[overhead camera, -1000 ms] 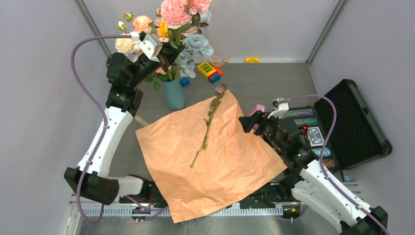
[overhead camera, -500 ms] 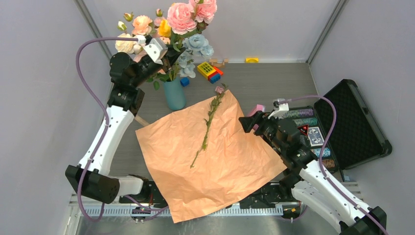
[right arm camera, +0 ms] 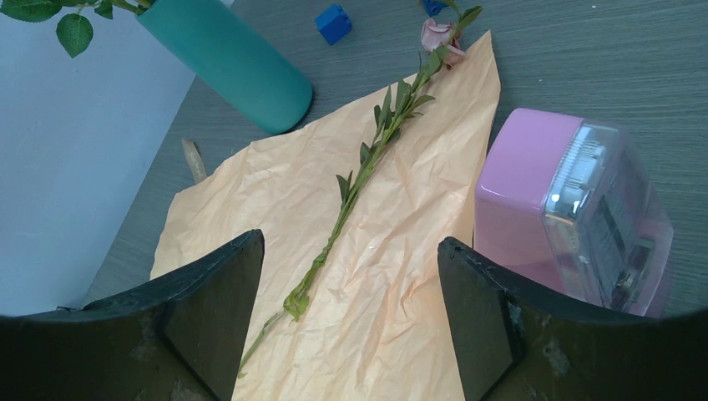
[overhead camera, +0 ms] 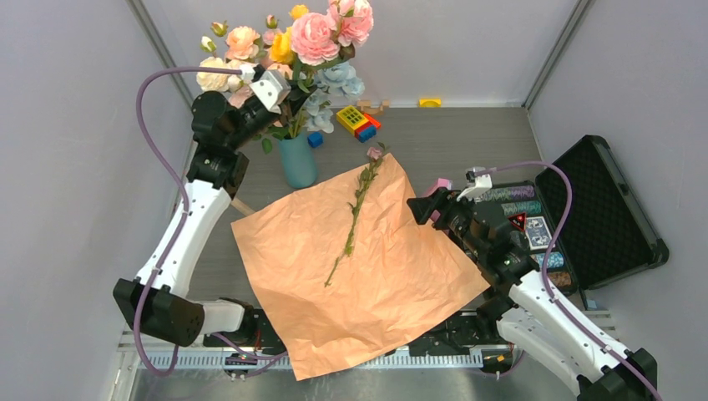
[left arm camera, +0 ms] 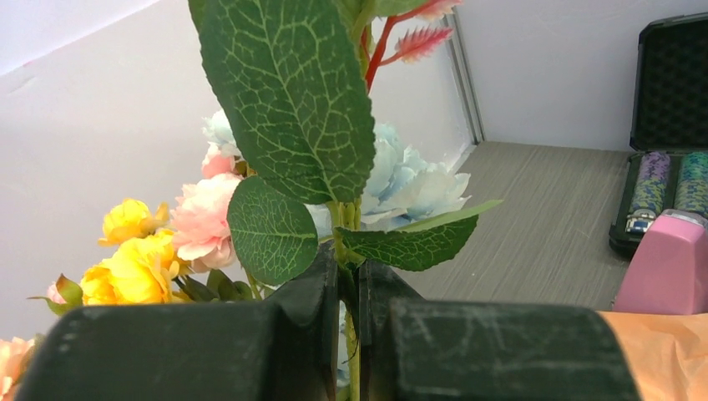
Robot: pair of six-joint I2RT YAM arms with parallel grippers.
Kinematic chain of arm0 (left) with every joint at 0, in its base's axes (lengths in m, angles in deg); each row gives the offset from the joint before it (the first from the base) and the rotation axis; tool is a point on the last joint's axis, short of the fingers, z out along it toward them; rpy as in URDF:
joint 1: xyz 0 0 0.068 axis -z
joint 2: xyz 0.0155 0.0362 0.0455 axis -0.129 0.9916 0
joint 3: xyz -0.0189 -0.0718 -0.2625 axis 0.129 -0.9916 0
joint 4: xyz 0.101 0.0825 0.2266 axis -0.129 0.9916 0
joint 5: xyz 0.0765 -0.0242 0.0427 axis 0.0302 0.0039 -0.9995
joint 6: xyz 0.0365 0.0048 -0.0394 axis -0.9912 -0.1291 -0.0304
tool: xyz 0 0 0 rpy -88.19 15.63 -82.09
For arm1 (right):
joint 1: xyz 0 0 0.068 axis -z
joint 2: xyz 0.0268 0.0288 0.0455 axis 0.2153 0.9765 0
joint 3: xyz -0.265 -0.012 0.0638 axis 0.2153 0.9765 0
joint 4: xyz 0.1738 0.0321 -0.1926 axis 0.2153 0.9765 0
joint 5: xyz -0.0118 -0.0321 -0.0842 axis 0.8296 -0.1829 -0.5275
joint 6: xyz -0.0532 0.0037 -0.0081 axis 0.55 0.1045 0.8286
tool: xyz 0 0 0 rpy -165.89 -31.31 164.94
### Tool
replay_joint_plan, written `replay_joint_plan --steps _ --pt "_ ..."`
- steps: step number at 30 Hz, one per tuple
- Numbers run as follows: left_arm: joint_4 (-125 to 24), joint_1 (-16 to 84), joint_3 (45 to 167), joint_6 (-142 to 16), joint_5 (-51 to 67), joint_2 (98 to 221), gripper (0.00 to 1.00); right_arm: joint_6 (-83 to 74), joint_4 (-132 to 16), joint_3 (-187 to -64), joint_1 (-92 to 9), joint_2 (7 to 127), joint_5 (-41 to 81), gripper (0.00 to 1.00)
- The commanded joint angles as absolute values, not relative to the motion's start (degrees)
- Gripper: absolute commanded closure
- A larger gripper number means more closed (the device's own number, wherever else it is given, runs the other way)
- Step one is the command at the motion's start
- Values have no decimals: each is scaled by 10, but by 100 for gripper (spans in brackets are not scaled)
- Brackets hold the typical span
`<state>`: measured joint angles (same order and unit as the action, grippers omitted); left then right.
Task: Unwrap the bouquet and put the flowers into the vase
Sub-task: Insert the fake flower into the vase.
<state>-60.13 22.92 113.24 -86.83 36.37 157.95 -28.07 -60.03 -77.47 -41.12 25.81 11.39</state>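
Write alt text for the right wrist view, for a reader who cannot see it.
The open right gripper hangs over one leafy flower stem lying on orange paper. A teal vase is at upper left, a pink box at right.

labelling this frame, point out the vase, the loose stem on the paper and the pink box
vase (overhead camera: 298, 163), top external view, middle of its teal wall
loose stem (overhead camera: 354, 221), top external view, midway along the green stalk
pink box (right arm camera: 522, 196), right wrist view, on its pink side
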Motion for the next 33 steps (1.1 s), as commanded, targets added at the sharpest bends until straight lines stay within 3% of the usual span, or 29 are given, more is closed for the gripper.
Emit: replay_joint_plan --steps 1,33 --pt "-650 223 1117 -870 370 1579 100 -288 -635 -782 -407 264 118 19" --pt "-741 211 1004 -824 295 1552 100 -285 -626 -800 -403 273 151 19"
